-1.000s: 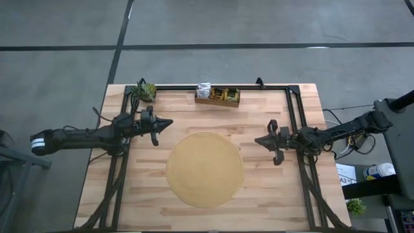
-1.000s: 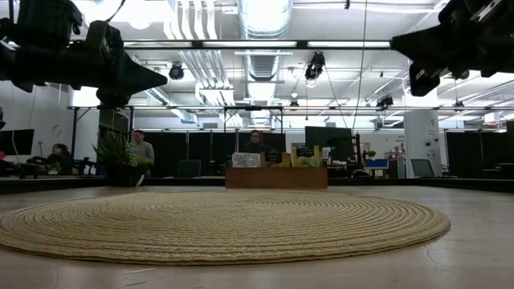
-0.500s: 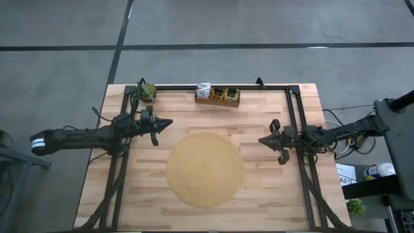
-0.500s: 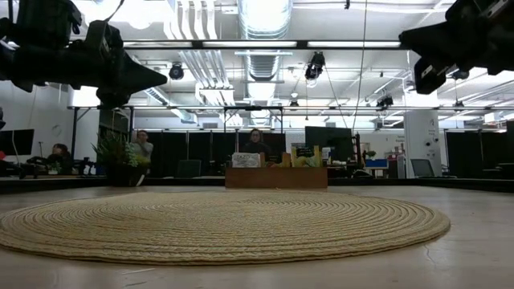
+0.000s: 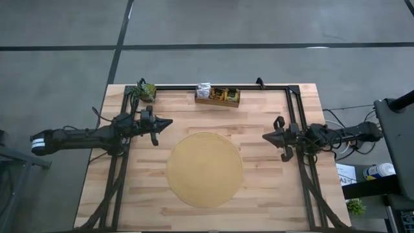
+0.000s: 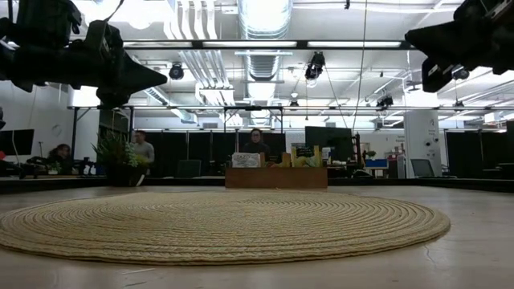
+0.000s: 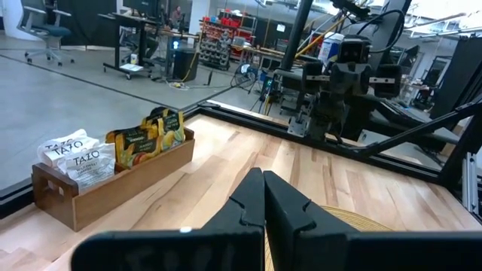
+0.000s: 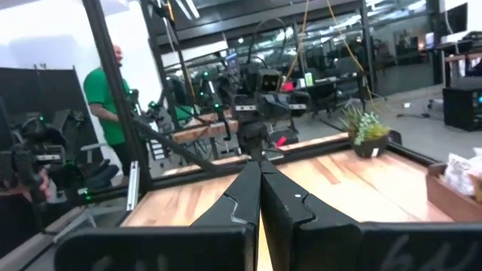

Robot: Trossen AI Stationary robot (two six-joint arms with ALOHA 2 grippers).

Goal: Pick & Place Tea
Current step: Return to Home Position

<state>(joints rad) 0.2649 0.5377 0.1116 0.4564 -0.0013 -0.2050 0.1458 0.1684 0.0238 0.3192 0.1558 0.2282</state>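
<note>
The tea (image 5: 220, 94) sits in the wooden tray (image 5: 217, 102) at top centre of the high view. The left gripper (image 5: 170, 122) and right gripper (image 5: 264, 137) flank the mat (image 5: 204, 169), both pinched shut and empty. Judging by this, only drawing the arms back to rest remains.

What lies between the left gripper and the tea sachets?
Only bare tabletop, seen in the high view, separates the shut left gripper from the tea sachets; right gripper waits opposite.
</note>
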